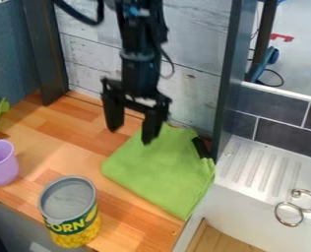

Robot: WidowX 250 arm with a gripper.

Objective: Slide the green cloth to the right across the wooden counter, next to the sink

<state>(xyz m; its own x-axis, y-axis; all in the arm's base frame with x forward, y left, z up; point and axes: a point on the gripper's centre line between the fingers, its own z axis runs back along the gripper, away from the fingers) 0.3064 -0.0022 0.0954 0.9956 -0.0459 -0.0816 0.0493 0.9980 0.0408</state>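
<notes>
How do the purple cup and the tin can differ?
The cup is plain purple, while the can has a yellow-and-green label. The can looks taller; the cup is shorter. The cup's sides flare toward its rim, whereas the can's run straight. Both stand upright on the wooden counter.

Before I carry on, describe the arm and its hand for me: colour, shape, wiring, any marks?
The arm is black and slim, with a small blue patch high up. A thick black cable loops at one side, a thinner one at the other. The hand is black, with two blocky fingers.
</notes>
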